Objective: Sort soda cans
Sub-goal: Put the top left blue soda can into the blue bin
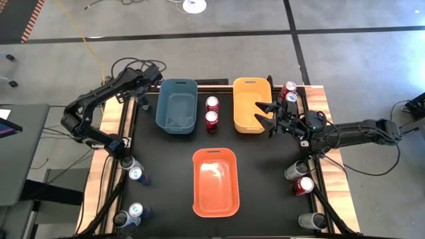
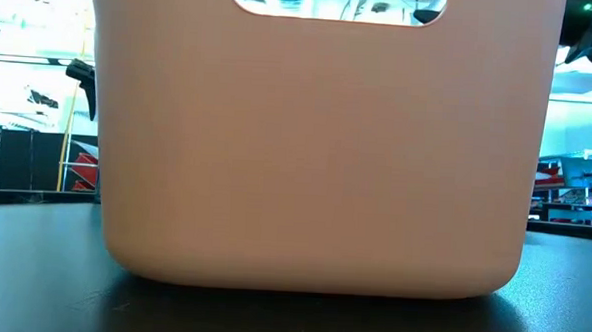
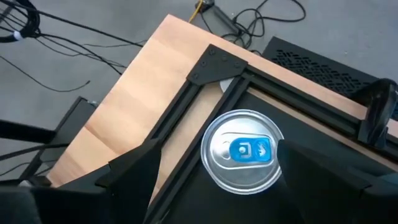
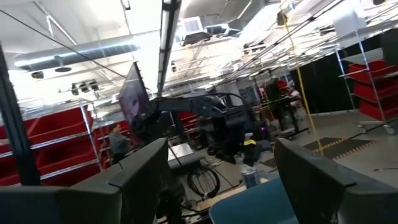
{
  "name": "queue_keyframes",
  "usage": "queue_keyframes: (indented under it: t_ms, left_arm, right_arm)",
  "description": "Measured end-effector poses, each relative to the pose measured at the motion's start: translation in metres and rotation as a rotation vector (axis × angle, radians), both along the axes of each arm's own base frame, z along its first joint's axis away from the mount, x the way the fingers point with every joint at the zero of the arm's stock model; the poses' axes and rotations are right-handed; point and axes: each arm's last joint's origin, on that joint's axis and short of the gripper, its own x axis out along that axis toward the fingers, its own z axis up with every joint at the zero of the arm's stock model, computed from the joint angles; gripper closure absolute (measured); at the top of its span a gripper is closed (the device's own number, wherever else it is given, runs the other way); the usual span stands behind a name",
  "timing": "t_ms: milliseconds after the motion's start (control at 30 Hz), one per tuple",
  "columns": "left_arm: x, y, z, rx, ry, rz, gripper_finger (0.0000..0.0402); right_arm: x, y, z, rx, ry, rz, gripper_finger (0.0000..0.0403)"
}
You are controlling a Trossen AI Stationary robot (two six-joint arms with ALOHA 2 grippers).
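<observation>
My left gripper hangs open over the table's far left corner. In the left wrist view its fingers stand on either side of an upright soda can with a silver top and blue tab, above it and apart from it. My right gripper is open and empty beside the right rim of the yellow bin, pointing slightly upward; the right wrist view looks into the room. Two red soda cans stand between the blue bin and the yellow bin.
An orange bin sits near the front centre and fills the low view. More soda cans stand at the far right, near right, and along the left edge. Cables run beside the table.
</observation>
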Motion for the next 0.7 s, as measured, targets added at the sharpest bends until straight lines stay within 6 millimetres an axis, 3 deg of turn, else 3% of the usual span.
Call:
queue_keyframes:
  t_ms: [200, 400, 700]
  left_arm:
    - [0.003, 0.003, -0.020, -0.017, -0.016, -0.080, 0.0083]
    - [-0.005, 0.002, -0.039, -0.025, -0.006, -0.029, 0.0083]
    - [-0.007, 0.005, -0.043, -0.018, -0.008, -0.033, 0.0083]
  right_arm:
    - [0.000, 0.000, 0.000, 0.000, -0.001, 0.001, 0.0093]
    - [0.000, 0.000, 0.000, 0.001, -0.001, 0.001, 0.0093]
    - [0.000, 0.000, 0.000, -0.012, 0.002, -0.005, 0.0093]
